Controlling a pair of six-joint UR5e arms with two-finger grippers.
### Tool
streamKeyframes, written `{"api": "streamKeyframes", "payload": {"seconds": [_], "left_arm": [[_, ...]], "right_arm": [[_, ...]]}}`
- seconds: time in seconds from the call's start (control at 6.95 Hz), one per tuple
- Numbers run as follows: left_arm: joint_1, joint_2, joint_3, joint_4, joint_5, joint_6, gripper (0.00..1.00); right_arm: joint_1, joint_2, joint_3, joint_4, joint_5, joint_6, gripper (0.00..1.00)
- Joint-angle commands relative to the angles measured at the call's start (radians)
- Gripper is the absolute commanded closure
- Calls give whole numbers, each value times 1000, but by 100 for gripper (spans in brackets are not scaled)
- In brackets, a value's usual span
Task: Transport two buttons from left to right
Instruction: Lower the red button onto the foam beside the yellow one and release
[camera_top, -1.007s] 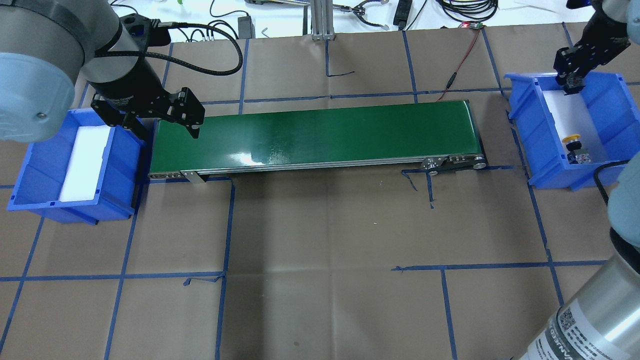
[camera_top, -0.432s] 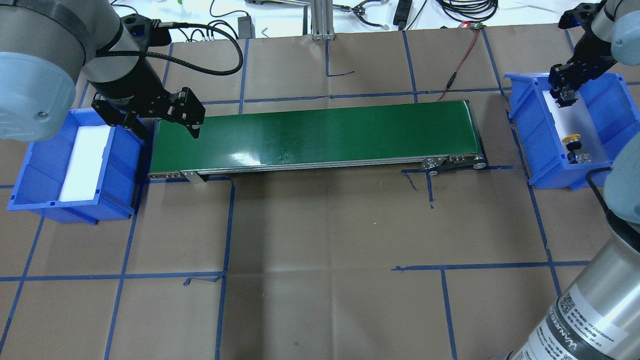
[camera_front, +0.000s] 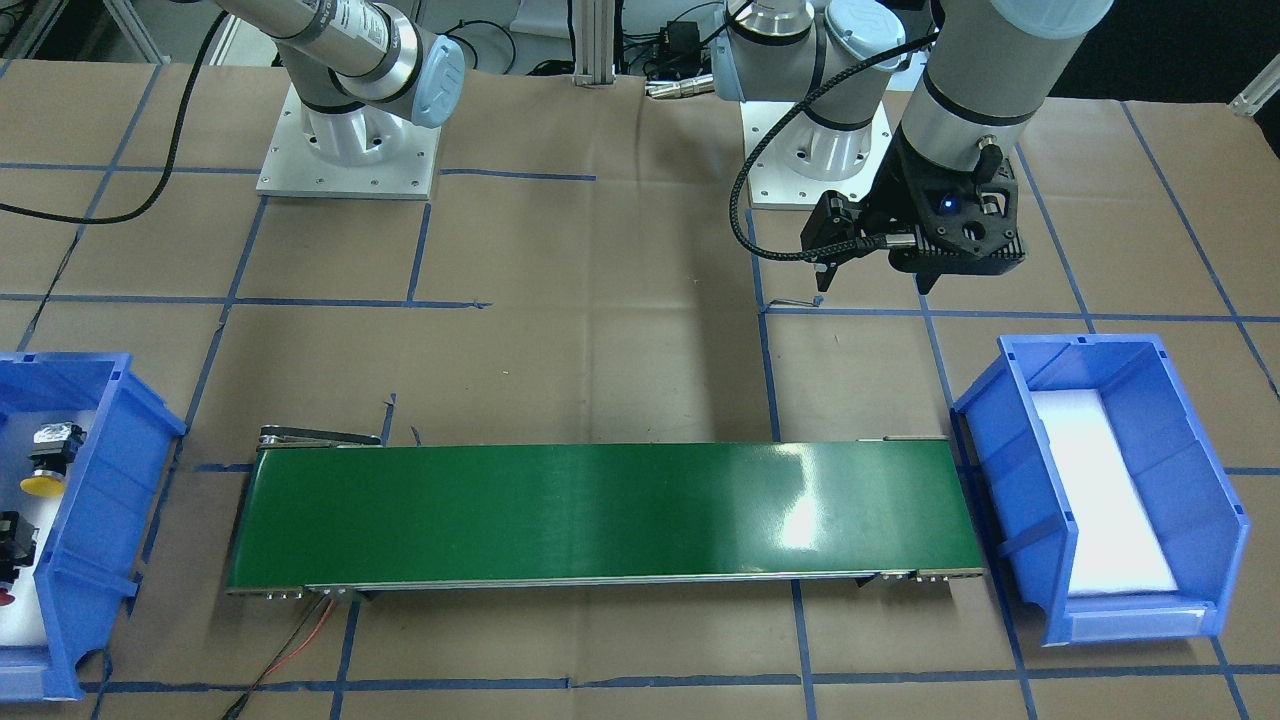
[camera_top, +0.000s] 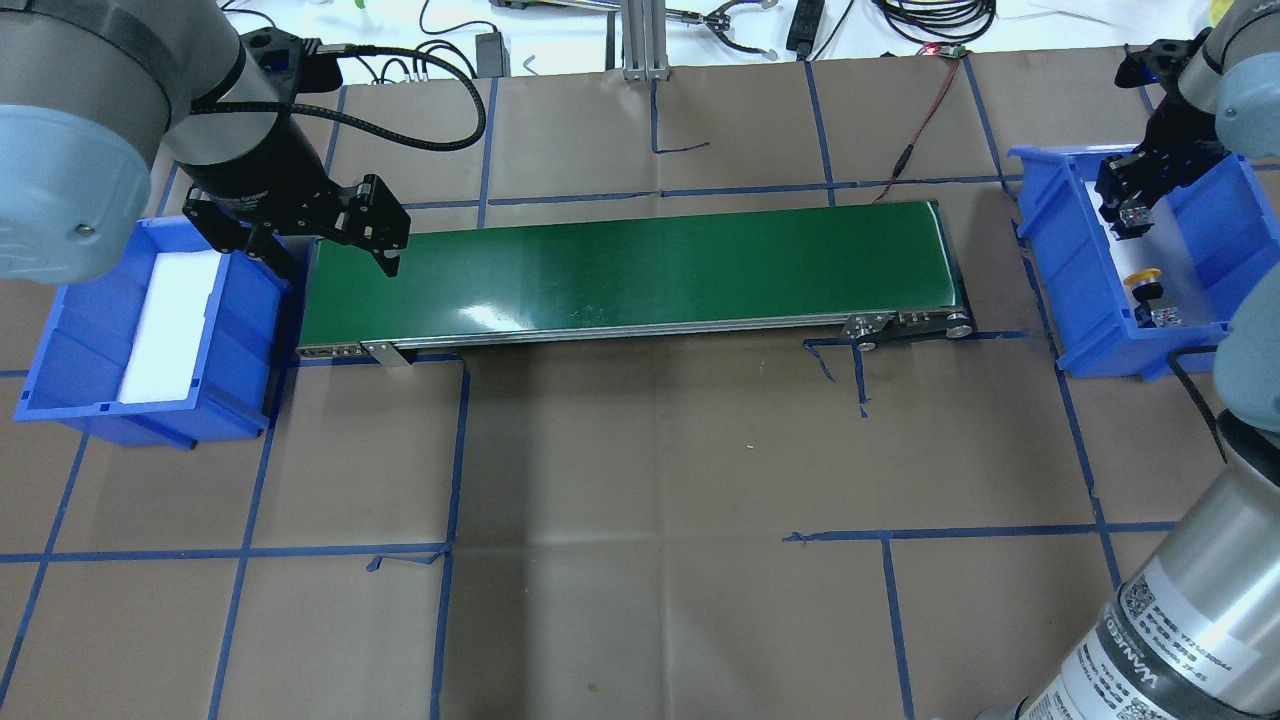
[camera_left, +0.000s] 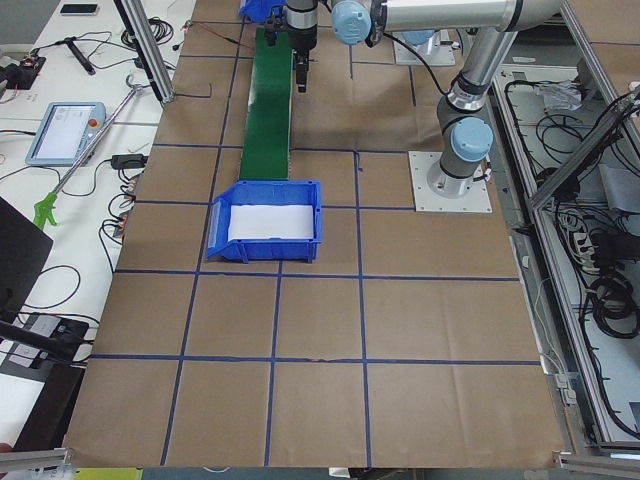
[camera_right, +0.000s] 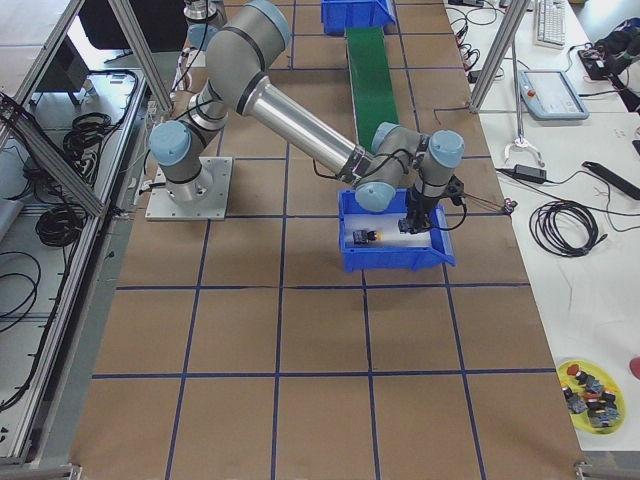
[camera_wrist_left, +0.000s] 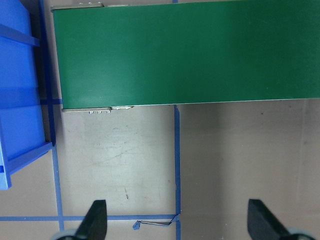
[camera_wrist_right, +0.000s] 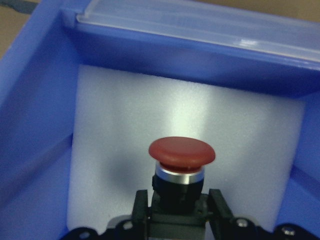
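**Front view:** The left gripper (camera_front: 875, 280) hangs open and empty above the table (camera_front: 600, 350), behind the conveyor belt (camera_front: 600, 510). Beside it, the left bin (camera_front: 1120, 345) holds only a white foam pad (camera_front: 1100, 500), so nothing seems left to pick there. At the other end, the yellow button (camera_front: 45, 485) lies in the right bin (camera_front: 110, 470).

**Overhead view:** The right gripper (camera_top: 1130, 215) reaches down into the far end of the right bin (camera_top: 1040, 160), clear of the yellow button (camera_top: 1143, 277) at the near end. That gap likely gives the second button its own spot. The belt (camera_top: 630, 270) carries nothing.

**Left side view:** The left bin (camera_left: 265, 185) sits at the near end of the belt, which runs away toward the far arm. I cannot tell either gripper's state from here.

**Right side view:** The right gripper (camera_right: 413, 222) points straight down inside the right bin (camera_right: 395, 265). The yellow button (camera_right: 365, 236) is beside it, not touching.

**Left wrist view:** Two fingertips (camera_wrist_left: 97, 220) stand wide apart with only brown table between them.

**Right wrist view:** The right gripper (camera_wrist_right: 180, 215) is clamped on the black body of the red button (camera_wrist_right: 181, 151), cap pointing forward, with the bin's foam pad (camera_wrist_right: 190, 110) beyond it. Gripping the body rather than the smooth rounded cap looks like the firmer hold. Whether the button touches the foam is unclear. Releasing it appears to be the last step.
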Motion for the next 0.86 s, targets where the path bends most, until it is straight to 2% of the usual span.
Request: {"api": "streamKeyframes", "payload": {"seconds": [0.0,0.29,0.43,0.72], "left_arm": [[0,0,0,1,-1,0,0],[0,0,0,1,-1,0,0],[0,0,0,1,1,0,0],[0,0,0,1,-1,0,0]], "right_arm": [[-5,-4,33,-25,-10,0,90],[-5,-10,33,-21,0,5,9],[-5,-19,30,-18,-4,11,1],[-5,-82,19,43,-4,8,0]]}}
